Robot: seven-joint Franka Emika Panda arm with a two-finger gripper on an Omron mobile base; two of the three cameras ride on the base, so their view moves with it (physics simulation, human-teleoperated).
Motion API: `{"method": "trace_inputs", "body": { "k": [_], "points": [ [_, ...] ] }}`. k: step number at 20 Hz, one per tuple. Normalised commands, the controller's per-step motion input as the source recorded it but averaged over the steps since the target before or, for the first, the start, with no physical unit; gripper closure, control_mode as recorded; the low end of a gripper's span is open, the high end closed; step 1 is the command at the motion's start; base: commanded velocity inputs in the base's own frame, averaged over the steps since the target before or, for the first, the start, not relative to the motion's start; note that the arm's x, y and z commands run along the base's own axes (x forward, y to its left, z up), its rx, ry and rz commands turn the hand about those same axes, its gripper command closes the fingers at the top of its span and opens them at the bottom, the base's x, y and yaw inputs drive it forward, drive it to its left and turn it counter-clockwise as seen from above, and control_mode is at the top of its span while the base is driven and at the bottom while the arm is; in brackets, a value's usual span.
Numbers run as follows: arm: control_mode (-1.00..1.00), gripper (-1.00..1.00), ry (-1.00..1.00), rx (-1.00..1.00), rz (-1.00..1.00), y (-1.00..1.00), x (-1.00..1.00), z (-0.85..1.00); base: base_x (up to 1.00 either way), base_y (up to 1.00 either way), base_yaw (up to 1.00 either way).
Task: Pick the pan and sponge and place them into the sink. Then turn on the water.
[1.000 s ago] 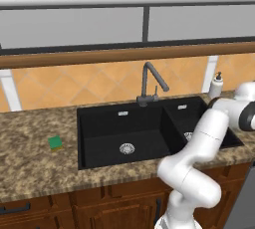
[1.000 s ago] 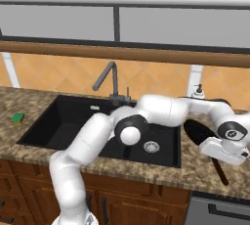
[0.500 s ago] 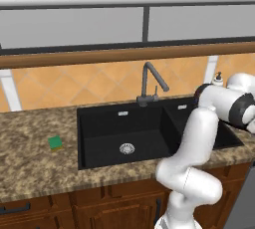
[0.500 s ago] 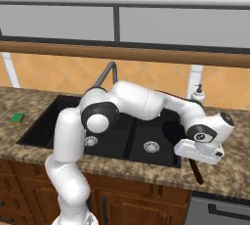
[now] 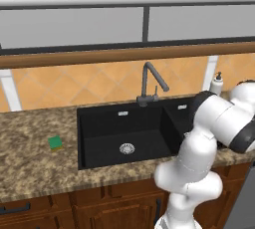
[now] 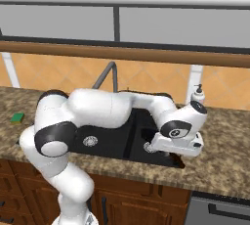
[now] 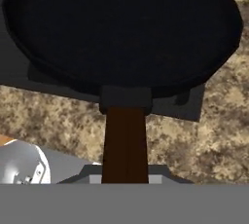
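Observation:
The black pan (image 7: 121,28) looms large in the hand view, its brown handle (image 7: 125,145) running down into my gripper (image 7: 125,177), which is shut on it. Under the pan lie a dark corner of the sink (image 7: 187,106) and speckled counter. In the right base view the gripper (image 6: 177,146) hangs at the right end of the sink (image 6: 110,146), over the smaller basin. The green sponge (image 5: 55,142) (image 6: 17,118) lies on the counter left of the sink (image 5: 99,123). No water runs from the faucet (image 5: 149,81) (image 6: 108,75).
A white soap dispenser (image 5: 216,83) (image 6: 197,94) stands behind the sink's right end. Granite counter (image 5: 30,163) surrounds the sink, with tiled wall and a wooden ledge behind. My arm's bulky links arch over the basins.
The arm has swung left from the counter at the right toward the sink, carrying the pan with it. The sponge has stayed put.

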Motion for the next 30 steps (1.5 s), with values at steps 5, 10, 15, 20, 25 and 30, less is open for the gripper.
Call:
{"method": "trace_inputs", "body": {
  "k": [5,10,15,20,25,30],
  "points": [
    [-1.00,1.00,-0.03,0.00,0.00,0.26,-0.19,0.77,0.00,0.00,0.00],
    [-1.00,1.00,-0.10,0.01,0.15,0.26,-0.12,0.56,0.00,0.00,0.00],
    [-1.00,1.00,-0.02,0.00,0.29,0.36,-0.23,0.36,0.00,0.00,0.00],
    [-1.00,1.00,-0.01,0.00,0.40,0.59,-0.03,0.10,0.00,0.00,0.00],
    [-1.00,1.00,-0.02,0.00,0.42,0.70,0.00,0.14,0.00,0.00,0.00],
    [-1.00,1.00,-0.02,0.00,0.35,0.82,0.00,0.23,0.00,0.00,0.00]
  ]
}}
